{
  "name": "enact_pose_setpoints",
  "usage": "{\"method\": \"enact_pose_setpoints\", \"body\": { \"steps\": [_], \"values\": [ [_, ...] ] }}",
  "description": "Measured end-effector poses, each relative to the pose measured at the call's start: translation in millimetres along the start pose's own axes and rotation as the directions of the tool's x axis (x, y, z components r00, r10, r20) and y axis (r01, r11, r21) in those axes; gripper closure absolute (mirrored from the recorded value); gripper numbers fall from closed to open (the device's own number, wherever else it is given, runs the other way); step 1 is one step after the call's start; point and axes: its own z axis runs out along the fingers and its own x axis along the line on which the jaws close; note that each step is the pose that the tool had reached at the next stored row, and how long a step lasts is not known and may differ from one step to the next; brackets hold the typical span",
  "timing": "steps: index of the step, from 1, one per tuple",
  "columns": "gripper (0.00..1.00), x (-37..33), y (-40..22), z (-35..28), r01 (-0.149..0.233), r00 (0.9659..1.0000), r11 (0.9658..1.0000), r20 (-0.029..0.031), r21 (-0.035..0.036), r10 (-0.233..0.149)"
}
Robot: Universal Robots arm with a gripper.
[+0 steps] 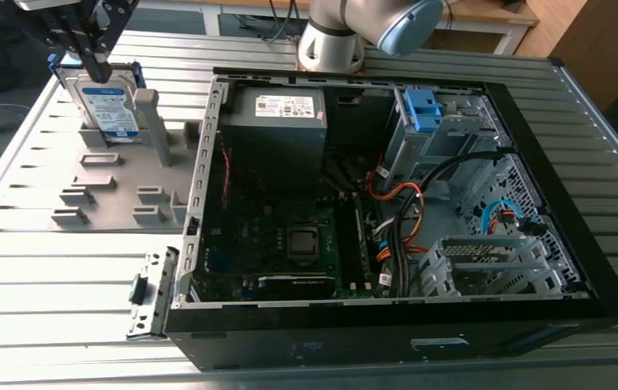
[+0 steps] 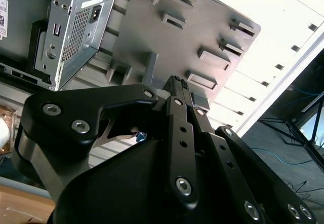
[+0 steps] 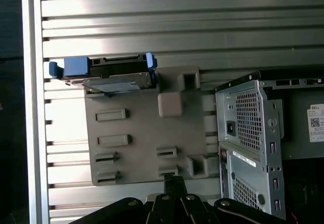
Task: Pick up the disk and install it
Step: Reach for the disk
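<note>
Exterior view first: disk upright in its stand, gripper closed above

Exterior view: the disk stands on edge in a slot of the grey stand, probably so that its top edge can be pinched. The gripper hangs over it, fingers pressed together, holding nothing. Beside the stand lies the open computer case. Its cables cross the inside near the blue bracket and could snag.

Second wrist view: the closed gripper is over the stand's pegs, with the case's back alongside.

First wrist view: the disk sits at the stand's edge, well apart from the gripper.
</note>
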Motion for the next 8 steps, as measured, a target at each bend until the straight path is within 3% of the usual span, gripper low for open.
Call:
{"method": "enact_pose_setpoints", "body": {
  "steps": [8],
  "values": [
    [0.89,5.3,-0.4,0.1,0.0,1.0,1.0,0.0,0.0,0.0]
  ]
}}
